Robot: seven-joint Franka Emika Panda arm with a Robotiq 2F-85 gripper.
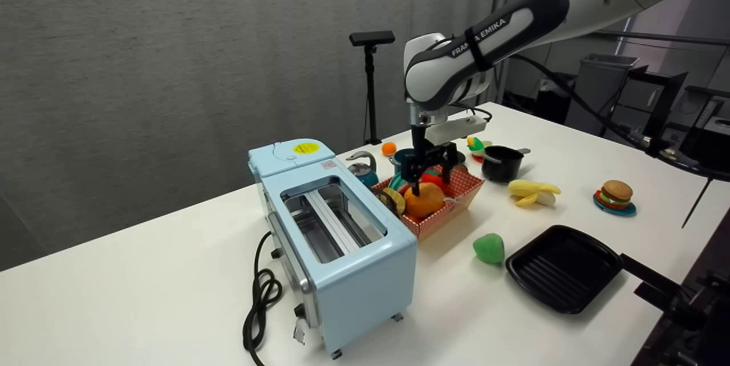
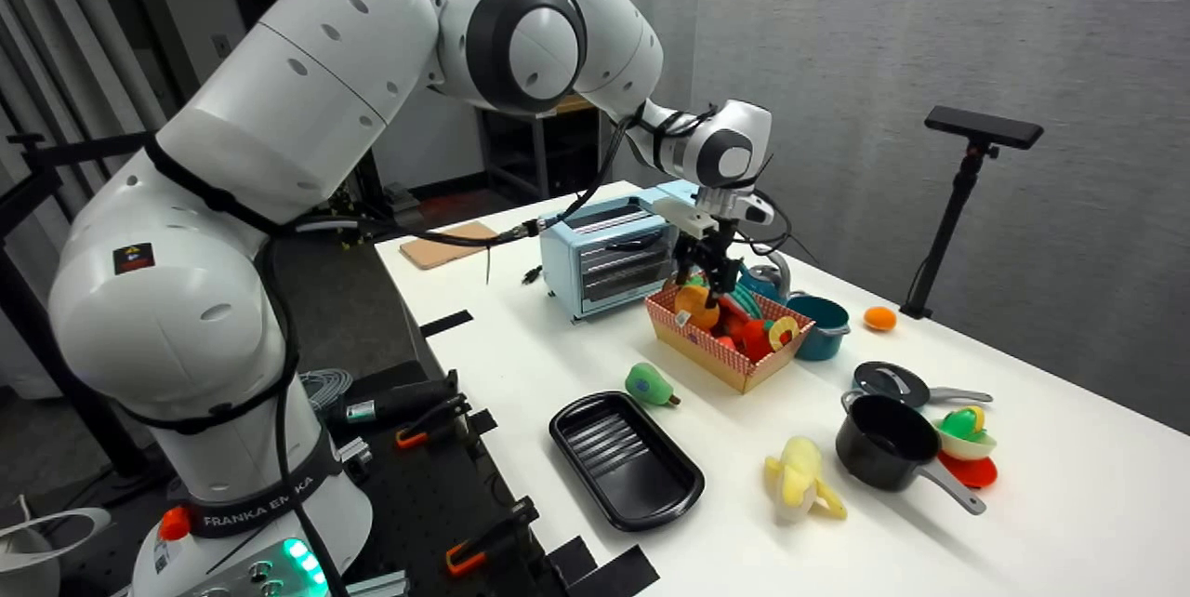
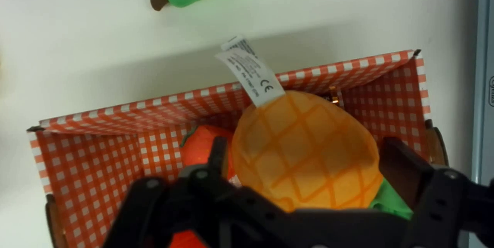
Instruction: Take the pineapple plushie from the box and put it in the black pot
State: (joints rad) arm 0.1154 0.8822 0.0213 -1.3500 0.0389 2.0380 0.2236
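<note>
Tool (image 1: 431, 184) straddles pineapple plushie (image 3: 305, 151) in box (image 3: 88, 167)

Crosshatched orange pineapple plushie (image 3: 305, 151) in red-checked box (image 2: 699, 353), black pot (image 2: 883, 444) upright, apart

In an exterior view, the pincer (image 1: 431, 186), spread wide, hangs at the pineapple plushie (image 1: 424, 204) in the box (image 1: 449, 218); the black pot (image 1: 501, 166) (a yellow banana (image 1: 529, 189) near it) stands on the bench (image 1: 159, 292).

White rounded arm (image 2: 311, 81), black cable (image 1: 577, 96), "FRANKA EMIKA" lettering (image 1: 492, 29), black gripper (image 1: 431, 183)
</note>
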